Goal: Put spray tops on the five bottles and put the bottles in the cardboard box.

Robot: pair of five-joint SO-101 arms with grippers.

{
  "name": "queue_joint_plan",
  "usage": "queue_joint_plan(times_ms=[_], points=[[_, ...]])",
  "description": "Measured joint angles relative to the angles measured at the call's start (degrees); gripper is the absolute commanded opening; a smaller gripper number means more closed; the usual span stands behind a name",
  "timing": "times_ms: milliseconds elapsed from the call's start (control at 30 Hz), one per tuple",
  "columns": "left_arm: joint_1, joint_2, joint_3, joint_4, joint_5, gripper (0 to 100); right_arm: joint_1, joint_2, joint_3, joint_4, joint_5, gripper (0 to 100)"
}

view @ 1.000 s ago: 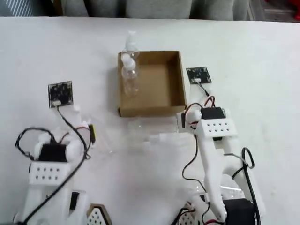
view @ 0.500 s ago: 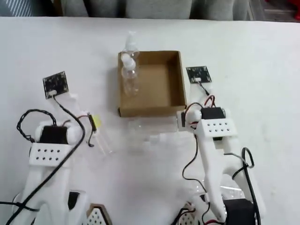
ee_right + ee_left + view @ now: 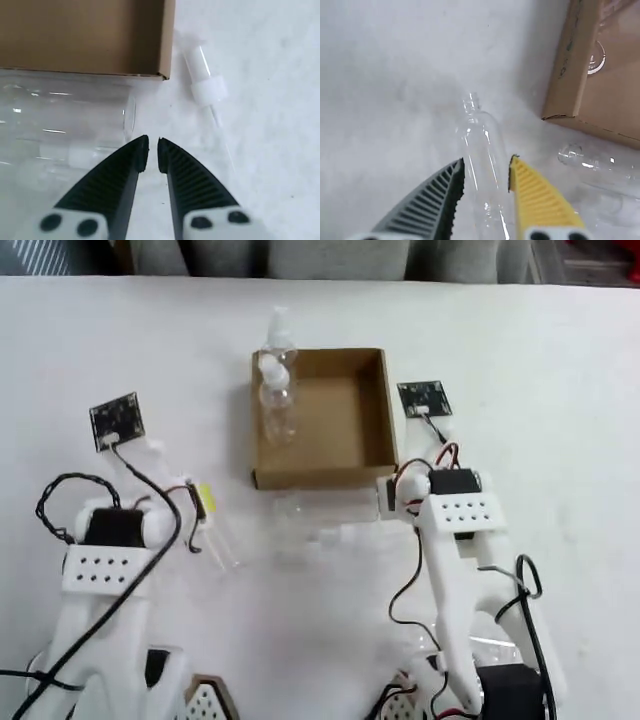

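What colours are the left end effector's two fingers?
The left end effector has one grey finger, one yellow; left wrist view shows it best.

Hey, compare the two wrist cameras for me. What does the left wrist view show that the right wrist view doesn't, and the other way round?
Left wrist view alone: the left gripper, its grey and yellow fingers apart on either side of an uncapped bottle lying on the table. Right wrist view alone: the right gripper, black fingers nearly together, and a loose spray top lying by the box corner. Both: the cardboard box, the table, and a clear bottle lying beside the box, though I cannot tell whether it is the same one.
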State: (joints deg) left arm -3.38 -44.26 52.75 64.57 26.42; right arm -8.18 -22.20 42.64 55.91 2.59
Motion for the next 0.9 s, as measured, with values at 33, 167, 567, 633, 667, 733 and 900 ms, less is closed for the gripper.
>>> queue_joint_plan(times_ms=[33,167,567,633,667,733,900], points=[[0.0,0.0,0.0,0.0,0.0,15,0.0,0.0,0.0,0.0,0.0,1.6],[0.0,1.2,-2.5,1.8,0.0,15,0.0,0.0,0.0,0.0,0.0,1.6],[0.0,21.8,-13.5,8.6,0.0,17,0.0,0.0,0.0,0.0,0.0,1.6],[0.0,23.4,-13.5,8.6,0.0,22,0.0,0.0,0.0,0.0,0.0,1.6],[-0.2,24.0,-13.5,8.6,0.0,25,0.0,0.0,0.0,0.0,0.0,1.6],[-0.8,24.8,-13.5,8.6,0.3,30,0.0,0.0,0.0,0.0,0.0,1.6],[-1.1,25.0,-13.5,8.6,3.1,29,0.0,0.0,0.0,0.0,0.0,1.6]])
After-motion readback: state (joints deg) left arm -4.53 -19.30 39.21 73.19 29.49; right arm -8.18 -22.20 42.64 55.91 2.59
